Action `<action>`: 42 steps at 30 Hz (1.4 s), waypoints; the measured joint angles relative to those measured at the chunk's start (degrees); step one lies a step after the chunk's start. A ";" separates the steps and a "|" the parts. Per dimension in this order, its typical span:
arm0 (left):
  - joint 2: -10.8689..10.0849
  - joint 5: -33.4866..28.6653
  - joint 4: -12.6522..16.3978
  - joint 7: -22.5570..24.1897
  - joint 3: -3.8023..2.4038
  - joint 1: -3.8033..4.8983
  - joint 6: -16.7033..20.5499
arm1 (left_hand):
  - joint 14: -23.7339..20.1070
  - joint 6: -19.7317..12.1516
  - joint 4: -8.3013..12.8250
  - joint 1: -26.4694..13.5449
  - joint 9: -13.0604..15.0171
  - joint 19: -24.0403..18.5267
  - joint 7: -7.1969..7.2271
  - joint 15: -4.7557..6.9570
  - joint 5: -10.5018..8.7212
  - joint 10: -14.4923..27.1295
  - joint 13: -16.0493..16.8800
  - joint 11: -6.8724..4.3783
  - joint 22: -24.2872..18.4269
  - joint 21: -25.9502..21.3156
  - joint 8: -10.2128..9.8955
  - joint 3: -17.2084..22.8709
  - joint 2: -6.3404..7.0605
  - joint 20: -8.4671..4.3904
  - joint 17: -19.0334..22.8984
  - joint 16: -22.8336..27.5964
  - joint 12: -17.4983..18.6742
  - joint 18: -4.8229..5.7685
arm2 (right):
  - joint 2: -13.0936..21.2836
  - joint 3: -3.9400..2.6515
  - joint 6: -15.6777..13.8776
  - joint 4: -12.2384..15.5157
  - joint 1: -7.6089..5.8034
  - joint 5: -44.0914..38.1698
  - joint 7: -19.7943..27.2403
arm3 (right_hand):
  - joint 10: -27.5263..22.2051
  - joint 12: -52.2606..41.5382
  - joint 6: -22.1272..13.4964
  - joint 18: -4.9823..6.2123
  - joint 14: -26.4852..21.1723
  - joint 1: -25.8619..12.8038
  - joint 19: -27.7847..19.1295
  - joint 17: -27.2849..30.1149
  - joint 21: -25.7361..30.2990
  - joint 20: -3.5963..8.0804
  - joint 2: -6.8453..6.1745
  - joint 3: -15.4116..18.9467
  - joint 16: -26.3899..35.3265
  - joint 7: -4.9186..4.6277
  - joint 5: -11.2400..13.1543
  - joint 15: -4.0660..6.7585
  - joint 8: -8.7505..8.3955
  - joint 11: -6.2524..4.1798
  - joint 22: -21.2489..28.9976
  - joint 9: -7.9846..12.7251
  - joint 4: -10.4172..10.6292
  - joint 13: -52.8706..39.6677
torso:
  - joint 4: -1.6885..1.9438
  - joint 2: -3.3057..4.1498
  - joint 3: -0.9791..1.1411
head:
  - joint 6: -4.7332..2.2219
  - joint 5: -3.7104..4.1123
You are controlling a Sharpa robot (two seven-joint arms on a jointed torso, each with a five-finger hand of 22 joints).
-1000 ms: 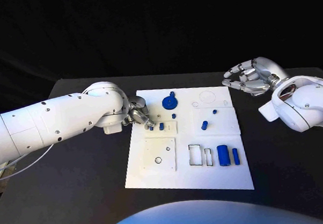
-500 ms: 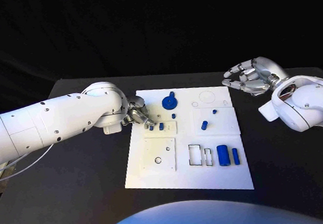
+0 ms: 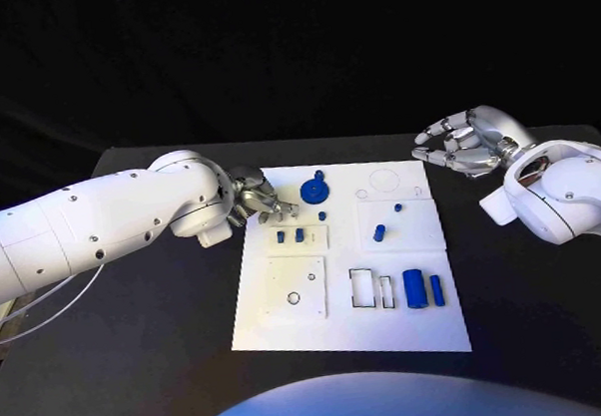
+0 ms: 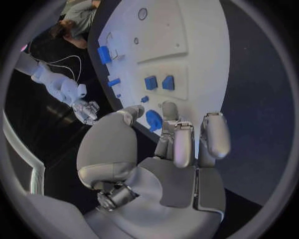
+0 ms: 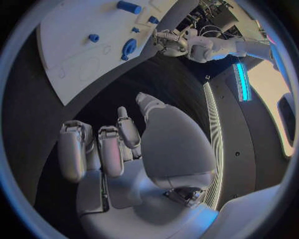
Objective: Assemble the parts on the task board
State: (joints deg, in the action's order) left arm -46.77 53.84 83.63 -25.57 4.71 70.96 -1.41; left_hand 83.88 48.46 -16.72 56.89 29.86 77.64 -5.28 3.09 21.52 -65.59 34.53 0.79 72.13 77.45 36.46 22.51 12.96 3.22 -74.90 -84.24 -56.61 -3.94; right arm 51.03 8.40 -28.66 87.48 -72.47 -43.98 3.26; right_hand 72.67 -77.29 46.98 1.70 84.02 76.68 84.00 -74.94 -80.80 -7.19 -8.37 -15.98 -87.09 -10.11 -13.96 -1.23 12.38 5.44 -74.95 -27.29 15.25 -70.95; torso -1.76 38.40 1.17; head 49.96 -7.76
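The white task board (image 3: 298, 319) lies in the middle of the black table. Two small blue parts (image 3: 289, 236) stand side by side on a raised plate near its left edge, also seen as the small blue parts (image 4: 159, 82). A round blue part (image 3: 315, 189) sits at the board's far end, with a blue peg (image 3: 380, 232) and tiny blue pieces nearby. My left hand (image 3: 259, 197) hovers at the board's far left edge, just beyond the two small parts, holding nothing; its fingers (image 4: 181, 144) are apart. My right hand (image 3: 468, 145) hangs off the board's far right corner, loosely curled and empty.
A blue cylinder (image 3: 414, 288) and a thin blue bar (image 3: 439, 290) lie on the board's near right, beside two rectangular cut-outs (image 3: 371, 289). A square plate with a small hole (image 3: 294, 297) sits near left. Bare black table (image 3: 154, 324) surrounds the board.
My left hand has drawn back from over the two small blue parts toward the board's far left edge, uncovering both. The right hand has not moved.
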 measured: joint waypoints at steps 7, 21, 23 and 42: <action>-0.46 -1.00 1.10 5.16 -0.20 0.00 5.55 | -3.59 -5.53 -0.03 9.35 0.29 -10.57 -2.01 -2.04 0.00 7.46 -3.51 2.01 -15.33 -12.97 1.36 -2.36 0.29 1.38 11.94 10.05 3.56 -3.70 | 0.10 0.00 0.00 -0.01 0.01 0.00 0.03 | 0.00 0.00 0.00 0.00 0.00 0.00 0.00 0.00 0.00 0.00 0.00 0.00 0.00 0.00 0.00 0.00 0.00 0.00 0.00 0.00 0.00 0.00 | -0.02 0.01 0.02 | -0.41 0.51; 2.63 14.06 1.05 26.10 0.58 -1.51 15.98 | -20.02 -9.90 2.90 27.47 -7.29 -22.88 -3.39 -4.55 -0.09 16.96 -16.79 4.64 -29.99 -29.03 -1.11 2.33 2.26 4.05 34.07 25.80 17.72 -5.86 | 0.12 0.08 -0.02 -0.33 0.02 0.05 0.30 | -2.38 1.87 0.00 0.18 0.00 0.00 -0.04 0.01 2.22 0.04 0.00 0.00 0.86 0.00 0.00 0.00 0.00 -0.08 0.01 -0.01 0.00 2.23 | -0.01 0.04 -0.04 | -1.27 1.41; 3.23 17.47 0.54 27.77 0.82 -1.65 16.40 | -20.23 -9.62 3.24 28.10 -8.60 -23.02 -3.10 -4.75 -0.23 17.09 -18.28 4.77 -29.63 -29.03 -2.03 2.45 2.38 4.19 34.53 25.80 19.21 -5.86 | 0.10 0.10 -0.02 -0.36 0.04 0.05 0.37 | -3.61 2.95 -0.14 0.93 0.00 0.00 -0.52 0.01 3.42 0.47 0.00 0.00 1.54 -0.13 0.00 0.00 0.23 -0.05 0.02 0.05 0.00 3.59 | 0.00 0.05 -0.07 | -1.32 1.44; 7.98 36.85 -4.31 30.19 1.44 -1.99 12.70 | -17.06 -6.14 2.41 27.33 -13.00 -23.08 -2.90 -5.30 -0.70 17.85 -23.06 5.54 -27.94 -27.21 -5.11 -0.08 3.14 4.69 33.61 21.01 23.18 -5.85 | -0.19 0.18 -0.17 -0.50 0.22 -0.90 1.15 | -12.86 13.22 -0.61 2.73 0.00 0.00 -5.13 4.17 14.21 0.82 0.00 -0.48 6.79 0.23 0.00 0.43 1.22 -0.33 0.45 0.10 0.47 16.55 | -0.07 0.10 -0.06 | -1.57 1.53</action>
State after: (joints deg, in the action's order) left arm -38.79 90.69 79.32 4.62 6.15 68.98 11.29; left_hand 66.83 42.32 -14.30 84.22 16.86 54.56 -8.18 -2.21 20.82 -47.74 11.48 6.33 44.19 50.23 31.36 22.43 16.10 7.90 -41.29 -63.23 -33.44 -9.79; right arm 50.84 8.59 -28.83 86.98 -72.25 -44.88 4.41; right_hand 59.81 -64.07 46.37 4.42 84.02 76.68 78.86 -70.77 -66.58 -6.36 -8.37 -16.46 -80.30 -9.88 -13.96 -0.80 13.61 5.11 -74.50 -27.19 15.72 -54.40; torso -1.83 38.50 1.11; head 48.39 -6.22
